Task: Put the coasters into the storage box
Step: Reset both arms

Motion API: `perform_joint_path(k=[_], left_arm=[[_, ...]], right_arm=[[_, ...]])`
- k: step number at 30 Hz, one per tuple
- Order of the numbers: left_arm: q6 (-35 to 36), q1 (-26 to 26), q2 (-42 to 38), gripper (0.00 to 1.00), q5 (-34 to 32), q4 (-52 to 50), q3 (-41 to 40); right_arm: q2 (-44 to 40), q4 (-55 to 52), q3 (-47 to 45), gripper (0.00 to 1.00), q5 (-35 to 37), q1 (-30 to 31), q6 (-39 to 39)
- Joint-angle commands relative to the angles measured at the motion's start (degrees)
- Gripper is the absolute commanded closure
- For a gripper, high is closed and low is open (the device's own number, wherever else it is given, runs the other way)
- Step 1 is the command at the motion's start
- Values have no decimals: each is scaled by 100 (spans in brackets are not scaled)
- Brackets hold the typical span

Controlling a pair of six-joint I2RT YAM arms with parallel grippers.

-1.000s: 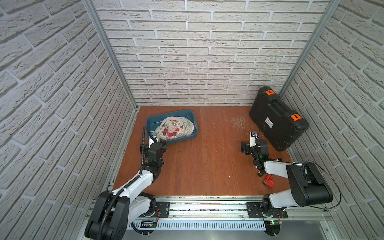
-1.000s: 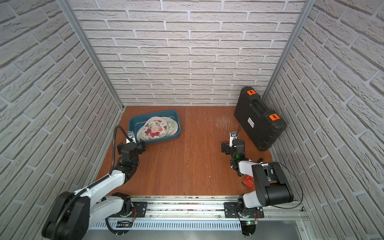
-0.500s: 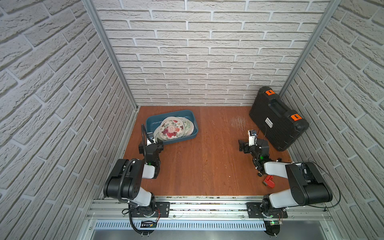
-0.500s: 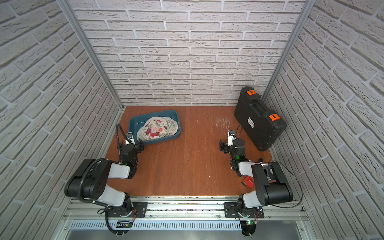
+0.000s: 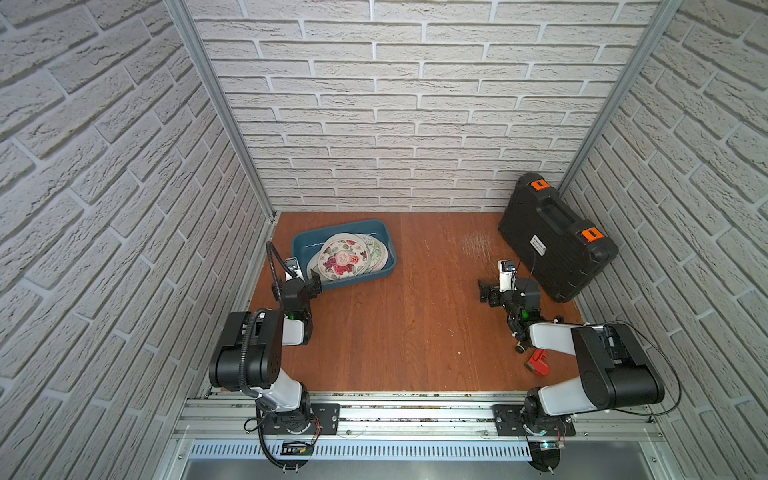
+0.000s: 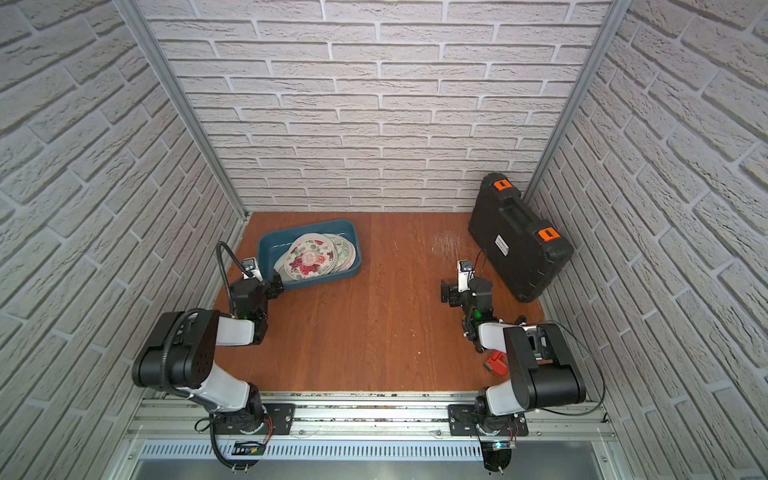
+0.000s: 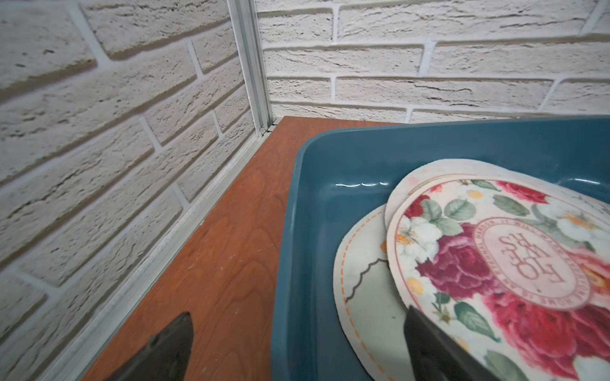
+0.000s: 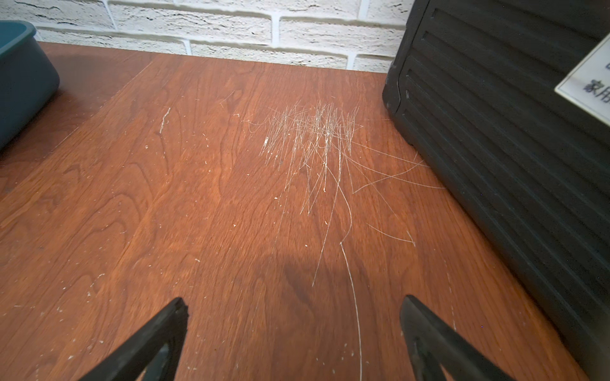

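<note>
Your left claw (image 7: 297,326), released, straddled the wall of the storage box (image 7: 284,250) with the coasters (image 7: 478,264) just ahead inside; your right claw (image 8: 293,301), also released, sat well apart

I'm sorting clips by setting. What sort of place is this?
Probably a purpose-built robot test cell, not a real room: brick-pattern wall panels held in aluminium posts box in a wooden tabletop, and a left arm and right arm are bolted to a metal rail at its front.
</note>
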Motion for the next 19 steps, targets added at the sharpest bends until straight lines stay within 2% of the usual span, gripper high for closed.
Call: perform_joint_path(k=[1, 19], left_arm=[[-12, 49, 49, 2, 109, -190, 23], [-31, 47, 34, 2, 87, -190, 14]], right_arm=[[13, 165, 87, 0, -60, -16, 14], [13, 164, 88, 0, -67, -25, 10]])
